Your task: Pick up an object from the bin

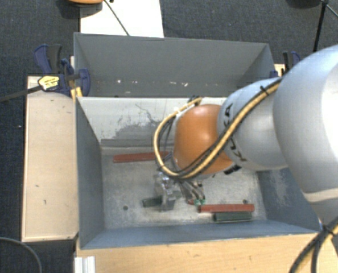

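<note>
Arm (pixel 305 129) looms nearest us, its hand (pixel 170 197) down at the bin (pixel 89 169) floor. Just beside the hand, away from the arm, lies a small dark block (pixel 152 202). Apart or together? We cannot tell. Nothing lifted yet: grasp and raise remain.

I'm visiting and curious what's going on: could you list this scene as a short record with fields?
Container: grey metal bin
Tool: two-finger gripper, low over the bin floor
Nearest: small dark flat piece, beside the gripper
Back: long reddish-brown flat strip
Front right: second reddish-brown strip alongside a dark bar
</note>
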Robot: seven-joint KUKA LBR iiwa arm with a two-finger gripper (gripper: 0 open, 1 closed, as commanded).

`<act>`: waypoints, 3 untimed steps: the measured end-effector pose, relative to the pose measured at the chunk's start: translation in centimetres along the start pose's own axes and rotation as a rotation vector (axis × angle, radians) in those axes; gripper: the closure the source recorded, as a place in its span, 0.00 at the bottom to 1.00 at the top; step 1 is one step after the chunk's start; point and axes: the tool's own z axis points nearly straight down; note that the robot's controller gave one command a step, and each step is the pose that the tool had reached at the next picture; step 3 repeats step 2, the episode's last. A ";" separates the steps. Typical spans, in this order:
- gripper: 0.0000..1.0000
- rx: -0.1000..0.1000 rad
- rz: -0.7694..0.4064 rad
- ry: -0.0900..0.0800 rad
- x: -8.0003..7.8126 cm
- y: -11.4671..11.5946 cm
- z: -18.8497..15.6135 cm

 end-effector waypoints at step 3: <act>1.00 0.000 -0.073 0.001 2.1 1.1 -14.0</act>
